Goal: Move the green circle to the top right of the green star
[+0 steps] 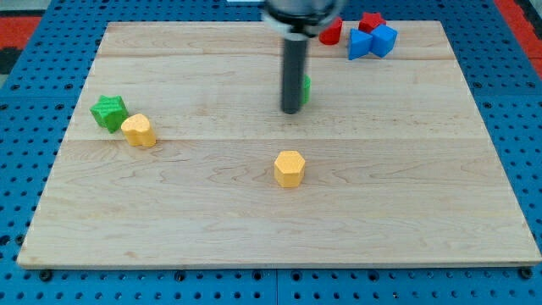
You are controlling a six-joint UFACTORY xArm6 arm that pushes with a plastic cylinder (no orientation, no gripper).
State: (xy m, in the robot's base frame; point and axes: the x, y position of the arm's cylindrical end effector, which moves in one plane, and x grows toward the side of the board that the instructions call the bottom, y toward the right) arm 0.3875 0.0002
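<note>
Camera view: our tip (290, 110) hides most of the green circle (306, 88); the green star (108, 112) touches a yellow block (139, 130) near the counter's (406, 212) left edge.

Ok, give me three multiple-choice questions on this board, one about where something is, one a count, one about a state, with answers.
1. Where is the green star?
A. the view's left
B. the view's top right
C. the view's bottom centre

2. How many yellow blocks lie on the board?
A. one
B. two
C. four

3. How does the green circle show?
A. fully in the open
B. mostly hidden behind the rod
C. stacked on a blue block

Answers:
1. A: the star sits near the left edge, touching a yellow block.
2. B: that one, plus the yellow hexagon near the centre.
3. B: only a green sliver peeks out right of the rod, just above my tip.
</note>
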